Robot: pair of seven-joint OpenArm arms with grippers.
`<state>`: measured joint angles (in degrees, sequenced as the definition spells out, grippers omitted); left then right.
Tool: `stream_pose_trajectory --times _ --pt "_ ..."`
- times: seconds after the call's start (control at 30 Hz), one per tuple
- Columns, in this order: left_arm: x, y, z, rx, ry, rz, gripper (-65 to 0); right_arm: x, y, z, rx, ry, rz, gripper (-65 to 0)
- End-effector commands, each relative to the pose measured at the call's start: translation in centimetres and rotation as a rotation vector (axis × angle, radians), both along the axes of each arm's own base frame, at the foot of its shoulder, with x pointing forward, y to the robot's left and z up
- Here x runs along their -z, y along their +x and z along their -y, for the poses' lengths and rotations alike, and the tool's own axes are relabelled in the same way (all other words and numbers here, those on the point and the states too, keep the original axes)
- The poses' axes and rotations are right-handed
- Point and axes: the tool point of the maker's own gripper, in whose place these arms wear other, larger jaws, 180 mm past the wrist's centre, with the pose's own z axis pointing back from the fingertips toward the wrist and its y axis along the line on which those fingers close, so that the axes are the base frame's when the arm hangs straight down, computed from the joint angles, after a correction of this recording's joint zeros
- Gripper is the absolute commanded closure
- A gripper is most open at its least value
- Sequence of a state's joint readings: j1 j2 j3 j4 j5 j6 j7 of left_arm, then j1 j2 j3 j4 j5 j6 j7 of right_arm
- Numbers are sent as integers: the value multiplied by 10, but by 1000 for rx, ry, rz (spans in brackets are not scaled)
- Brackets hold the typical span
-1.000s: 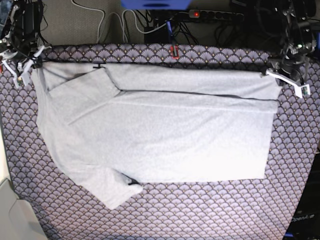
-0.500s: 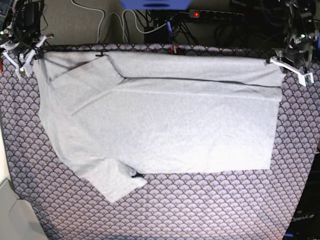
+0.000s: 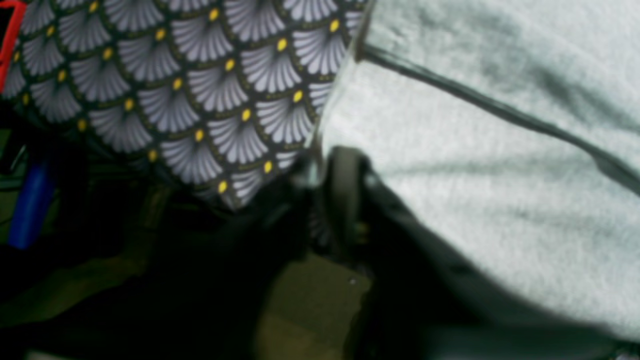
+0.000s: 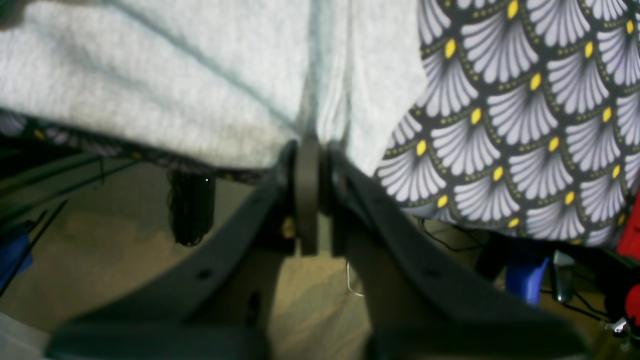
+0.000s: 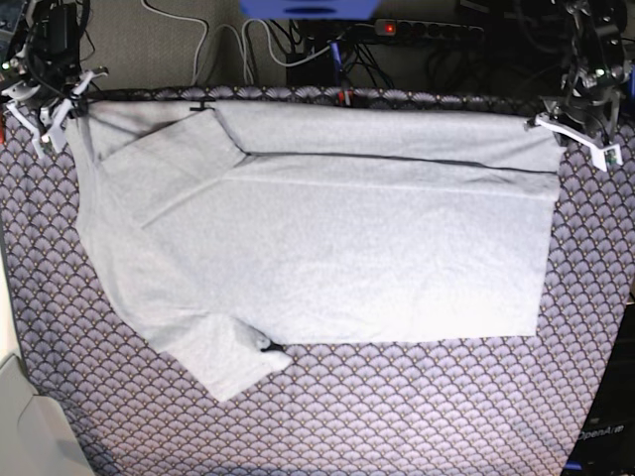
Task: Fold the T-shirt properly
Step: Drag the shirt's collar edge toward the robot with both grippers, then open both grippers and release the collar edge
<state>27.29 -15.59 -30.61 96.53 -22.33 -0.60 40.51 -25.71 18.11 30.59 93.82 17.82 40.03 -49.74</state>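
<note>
Light-grey T-shirt (image 5: 327, 238) spread flat across scallop-patterned tablecloth (image 5: 417, 416) on desk, far edge along desk's far rim, one sleeve at near left. Right end effector (image 4: 310, 150) at far left corner, jaws pinched tight on shirt's edge. Left end effector (image 5: 575, 134) at far right corner; wrist view blurred, so cannot tell whether gripping or releasing. Best done by letting go of both corners together, lifting straight off to avoid dragging the fabric. Compared with a second ago: shirt shifted toward far rim, far edge pulled straighter.
</note>
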Motion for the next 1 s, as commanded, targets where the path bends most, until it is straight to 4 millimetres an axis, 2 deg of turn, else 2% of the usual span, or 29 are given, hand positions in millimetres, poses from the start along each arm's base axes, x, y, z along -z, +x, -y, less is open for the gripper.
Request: stream_pose_trajectory --times 0.0,0.07,0.17,0.4,0.5,0.6,0.67,0.73,0.87,0.97 --pt "-13 6 -8 8 40 32 -155 -5 1 8 -6 -24 1 -102" --pt "-14 7 -9 8 41 34 -243 -6 1 9 -7 -27 1 -181" --pt "-14 7 -10 7 43 34 -304 -7 0 11 -1 -30 6 -265" --pt "-15 7 -10 7 45 35 -393 -24 -3 47 104 -84 48 -277" --pt "-16 9 -11 6 46 41 -402 -33 -4 62 142 -108 71 -277" --pt "-32 11 -22 -23 72 81 -402 -45 5 76 185 -128 118 -277" --pt "-46 21 -25 -25 88 125 -402 -53 8 85 210 -142 139 -277" --pt "-59 23 -33 -43 109 155 -402 -64 19 94 204 -167 164 -277" --pt "-78 38 -41 -58 133 219 -402 -78 39 101 193 -185 212 -277" --pt "-89 56 -40 -62 129 271 -401 -85 67 91 149 -174 256 -277"
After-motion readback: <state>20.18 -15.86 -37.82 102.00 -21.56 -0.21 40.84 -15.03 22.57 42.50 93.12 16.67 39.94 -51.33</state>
